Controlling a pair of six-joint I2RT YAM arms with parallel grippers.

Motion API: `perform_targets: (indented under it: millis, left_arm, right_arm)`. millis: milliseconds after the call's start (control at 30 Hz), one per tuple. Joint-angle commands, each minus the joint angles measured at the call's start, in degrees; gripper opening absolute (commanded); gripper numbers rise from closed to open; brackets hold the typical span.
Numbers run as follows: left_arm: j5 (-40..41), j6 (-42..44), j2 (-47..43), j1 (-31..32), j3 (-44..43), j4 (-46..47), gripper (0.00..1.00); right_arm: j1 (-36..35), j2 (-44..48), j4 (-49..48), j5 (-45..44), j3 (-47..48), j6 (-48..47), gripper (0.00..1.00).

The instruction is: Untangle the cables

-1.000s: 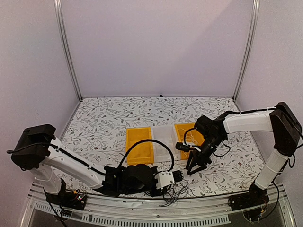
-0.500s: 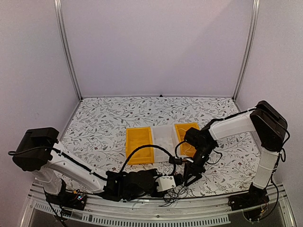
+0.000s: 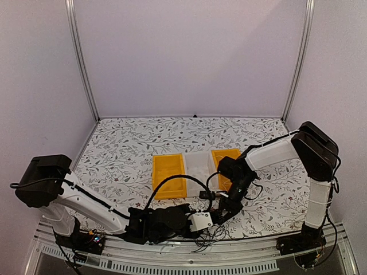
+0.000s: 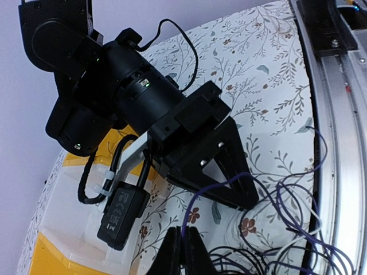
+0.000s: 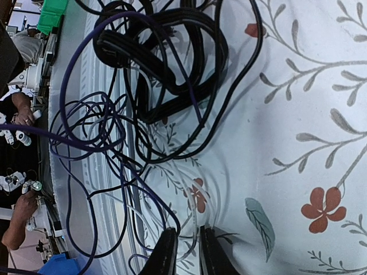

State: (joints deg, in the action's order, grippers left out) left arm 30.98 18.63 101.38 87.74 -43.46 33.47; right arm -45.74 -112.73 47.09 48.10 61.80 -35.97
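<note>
Right gripper (image 3: pixel 217 218), fingers nearly closed on a white strand, hovers beside the tangled cables (image 5: pixel 132 109); left gripper (image 4: pixel 182 252) pinches a purple strand. Knot remains by the table's (image 3: pixel 126 143) near rail; untangling barely begun.

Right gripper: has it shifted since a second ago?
Yes. The right gripper has swung left and nearer the table's front rail, away from the orange bin toward the cable tangle.

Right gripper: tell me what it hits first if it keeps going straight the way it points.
Probably the tangled cables. In the right wrist view the right gripper, fingers nearly closed, points at purple and black strands lying directly ahead on the floral tablecloth. Depth is unclear, so it may touch cloth first.
</note>
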Motion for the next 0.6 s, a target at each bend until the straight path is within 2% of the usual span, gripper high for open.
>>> perform_targets:
  millis: [0, 33, 100, 233, 433, 567]
  left_arm:
    - [1.1, -0.3, 0.6, 1.0, 0.7, 1.4, 0.0]
    - [1.1, -0.3, 0.5, 1.0, 0.8, 1.3, 0.0]
    - [1.1, -0.4, 0.5, 1.0, 1.0, 1.2, 0.0]
    - [0.6, -0.7, 0.9, 1.0, 1.4, 0.5, 0.0]
    - [0.0, -2.8, 3.0, 0.2, 0.9, -1.6, 0.0]
    - [-0.5, -8.7, 5.5, -3.0, -0.3, -3.8, 0.11]
  right_arm:
    - [-0.3, -1.3, -0.1, 0.7, 1.9, 0.1, 0.17]
    - [-0.4, -1.5, 0.0, 0.7, 2.0, 0.2, 0.15]
    - [-0.3, -1.9, 0.3, 0.7, 2.3, 0.0, 0.0]
    - [-0.2, 0.5, 1.7, -1.2, 3.0, -0.2, 0.0]
    - [0.6, 11.5, 6.3, -2.1, 6.7, -1.8, 0.0]
    - [0.6, 16.9, 10.6, 0.8, 9.8, -4.3, 0.0]
